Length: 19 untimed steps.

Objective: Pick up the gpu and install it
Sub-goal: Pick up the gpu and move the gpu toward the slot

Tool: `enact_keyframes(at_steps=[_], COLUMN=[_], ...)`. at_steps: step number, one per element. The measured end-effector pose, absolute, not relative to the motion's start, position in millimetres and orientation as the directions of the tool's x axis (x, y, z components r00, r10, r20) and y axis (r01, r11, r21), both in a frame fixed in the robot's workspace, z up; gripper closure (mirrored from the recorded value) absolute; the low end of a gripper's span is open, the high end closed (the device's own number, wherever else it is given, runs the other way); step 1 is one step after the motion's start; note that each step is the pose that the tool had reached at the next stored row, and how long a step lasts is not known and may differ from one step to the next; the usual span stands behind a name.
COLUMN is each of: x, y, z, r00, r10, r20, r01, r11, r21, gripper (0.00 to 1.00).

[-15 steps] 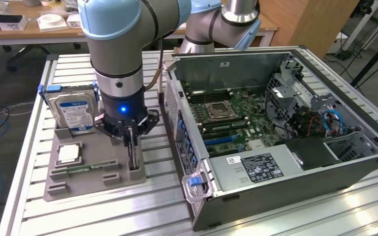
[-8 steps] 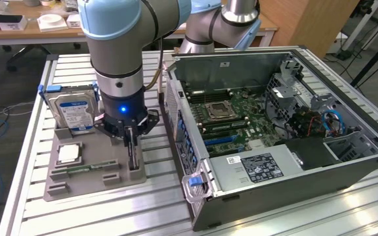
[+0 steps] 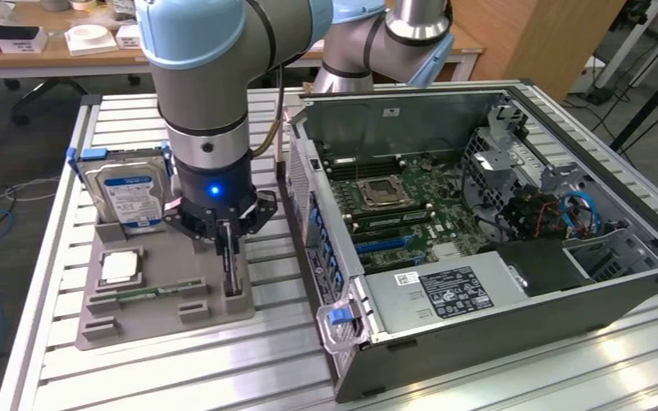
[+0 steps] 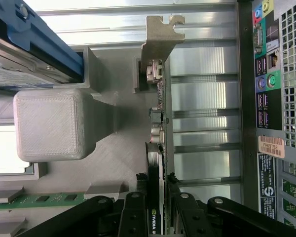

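Gripper (image 3: 229,247) clamped on the upright gpu (image 3: 232,278) | gpu slotted in grey holder tray (image 3: 158,324), at its edge on the exterior view's right | hard drive (image 3: 123,193) upright, far-left on tray | open computer case (image 3: 512,282) close beside on the right

Item: silver-grey tubular robot arm (image 3: 203,94). Fittings: light-blue rounded joint caps (image 3: 186,34); black wrist collar with glowing blue dot light (image 3: 215,190); thin black cable (image 3: 274,111) along its three-o'clock flank in the exterior view; black bar-linkage pincer (image 4: 159,178) with silver pivot screws (image 4: 218,201).
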<state>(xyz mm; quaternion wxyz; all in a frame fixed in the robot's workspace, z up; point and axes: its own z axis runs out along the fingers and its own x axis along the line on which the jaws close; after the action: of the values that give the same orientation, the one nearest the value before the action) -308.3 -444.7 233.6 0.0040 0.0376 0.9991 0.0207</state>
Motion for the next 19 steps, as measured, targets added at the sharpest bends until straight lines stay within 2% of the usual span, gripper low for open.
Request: enact_keyframes(at_steps=[19], x=[-308.3], y=[-444.7], z=[243.6], r00=[-0.997], r10=[0.075], r20=[-0.006], r01=[0.075], r11=[0.996], r21=[0.042], gripper=[0.74])
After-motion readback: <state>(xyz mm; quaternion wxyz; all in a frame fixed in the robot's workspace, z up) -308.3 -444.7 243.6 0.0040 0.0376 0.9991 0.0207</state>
